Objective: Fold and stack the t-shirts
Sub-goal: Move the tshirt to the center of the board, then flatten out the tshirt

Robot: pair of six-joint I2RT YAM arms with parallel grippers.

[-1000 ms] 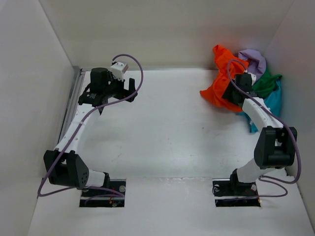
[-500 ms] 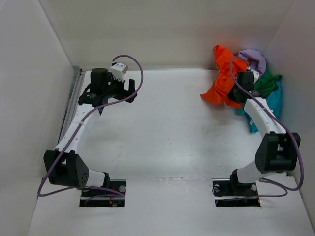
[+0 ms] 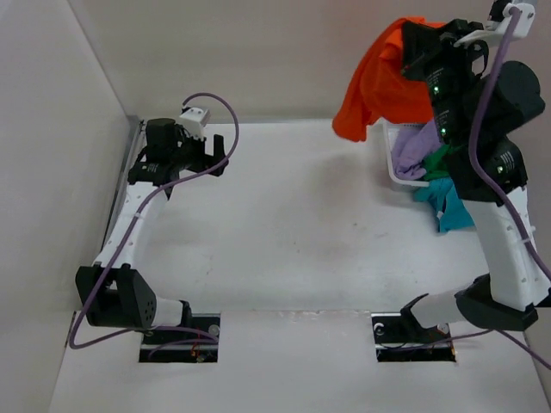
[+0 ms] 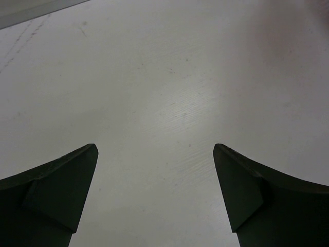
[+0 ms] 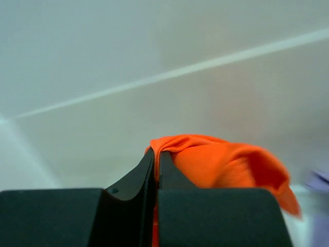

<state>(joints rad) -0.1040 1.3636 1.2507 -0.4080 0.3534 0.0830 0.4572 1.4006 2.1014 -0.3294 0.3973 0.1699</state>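
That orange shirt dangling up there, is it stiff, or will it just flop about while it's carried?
Probably very floppy: the orange shirt hangs in loose folds below the right gripper. It is likely light, since one thin pinch of cloth seems to hold all of it. It may swing, and bunch up when set down.

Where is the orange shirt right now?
The orange shirt hangs in the air at the far right of the top view, pinched in the right tool, up and left of the white basket.
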